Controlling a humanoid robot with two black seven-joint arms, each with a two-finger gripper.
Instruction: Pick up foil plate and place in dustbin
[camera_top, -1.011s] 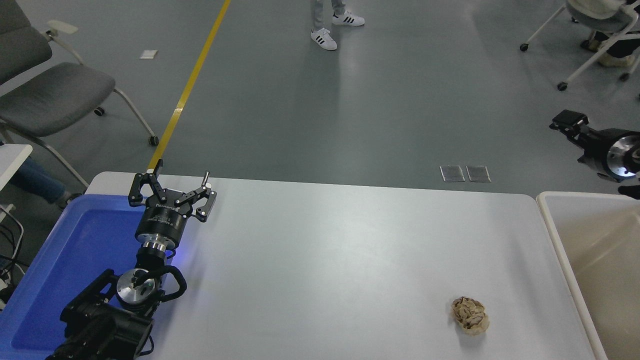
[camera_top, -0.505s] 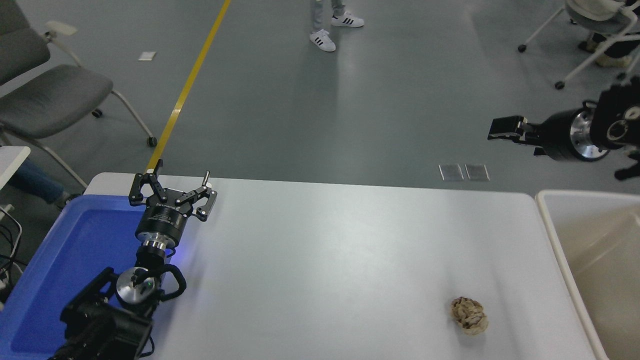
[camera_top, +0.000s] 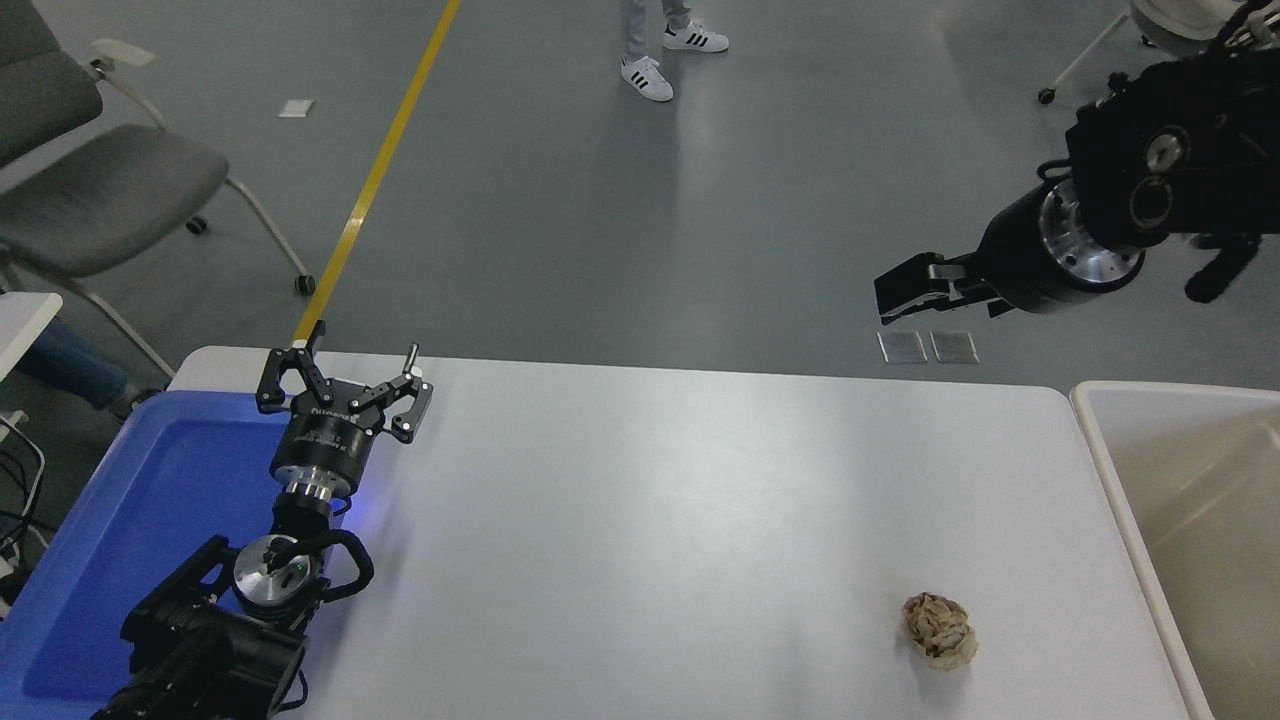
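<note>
Beige plastic fills my lower right corner: the large rectangular dustbin (camera_top: 1200, 520) with its thick off-white rim stands against the right end of the white counter (camera_top: 650, 520). I cannot find the foil plate anywhere on my screen, neither on the counter nor in the part of the bin that shows.

My right gripper (camera_top: 900, 292) hangs high, beyond the counter's far edge and over the grey floor, pointing left; it is up and to the left of the bin. From this side angle its fingers look close together, but I cannot tell whether they are shut or parted, and I see nothing in them.

My left gripper (camera_top: 345, 380) sits parked at the lower left, above the far right corner of the blue rectangular plastic tray (camera_top: 150, 520), its fingers spread wide and holding nothing.

A small tan lumpy ball (camera_top: 940, 630) lies on the counter near its front right, close to the bin.
</note>
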